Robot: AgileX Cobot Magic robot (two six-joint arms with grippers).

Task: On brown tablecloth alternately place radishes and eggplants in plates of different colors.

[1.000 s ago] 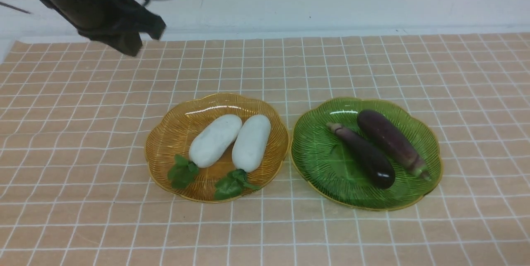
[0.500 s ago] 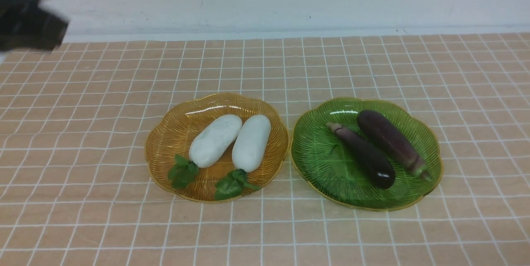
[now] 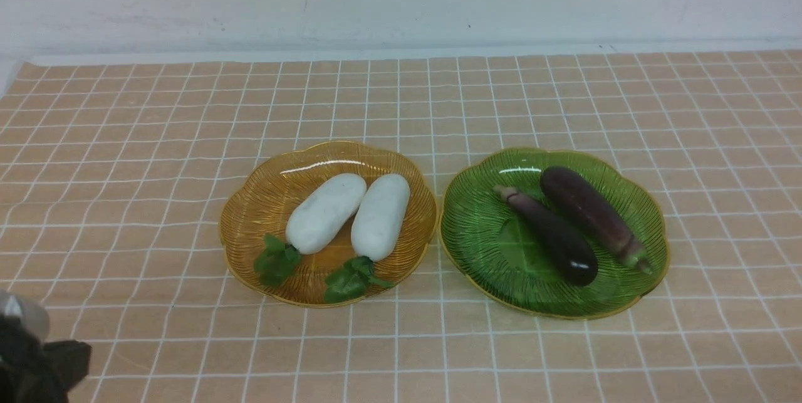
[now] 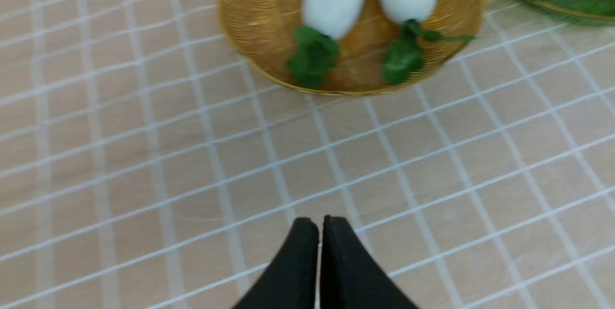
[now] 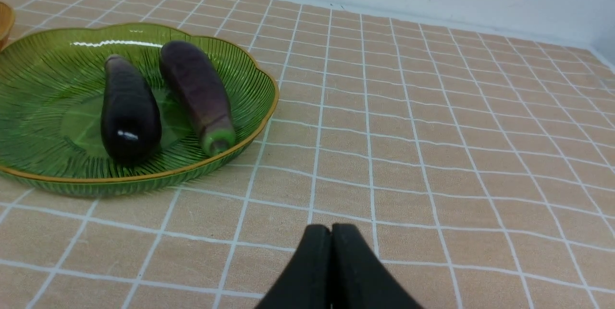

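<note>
1. Two radishes (image 3: 326,212) (image 3: 380,215) are lying side by side in the amber plate (image 3: 250,202), leaves pointing toward the robot.
2. Two eggplants (image 3: 551,234) (image 3: 592,215) are resting in the green plate (image 3: 476,227), long axes running diagonally.
3. Both plates are sitting near each other on the brown tablecloth (image 3: 125,171).
4. The left end effector (image 4: 320,225) is hanging clenched and empty, the radishes lying ahead of it.
5. The right end effector (image 5: 331,232) is likewise clenched, holding nothing; the eggplants are lying ahead, toward the left arm's side.
6. Judging by this, sorting looks finished.
</note>
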